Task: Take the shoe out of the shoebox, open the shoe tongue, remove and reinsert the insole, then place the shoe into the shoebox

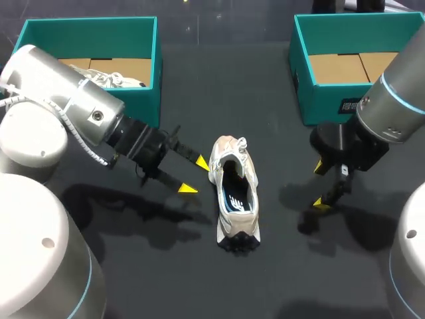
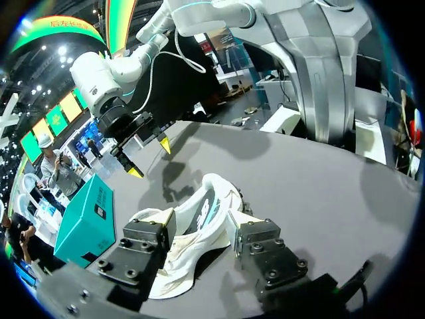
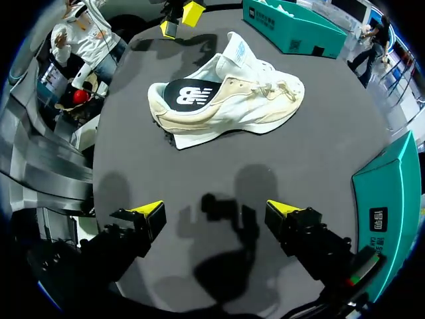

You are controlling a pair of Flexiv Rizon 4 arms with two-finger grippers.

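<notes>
Left hand [image 1: 194,175] hangs open just left of the sneaker [image 1: 234,193], by its toe end, nearer than the right hand [image 1: 320,185], also open, opposite. The sneaker lies on the bench [image 1: 219,86] between them, toe pointing away from the robot.

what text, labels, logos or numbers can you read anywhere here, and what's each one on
On the insole inside the shoe: a white logo mark only, a brand sign, not quoted.
On the right shoebox: a side label in white print, too small to read.
On the left shoebox: side print too blurred to read.
No readable numbers.
</notes>
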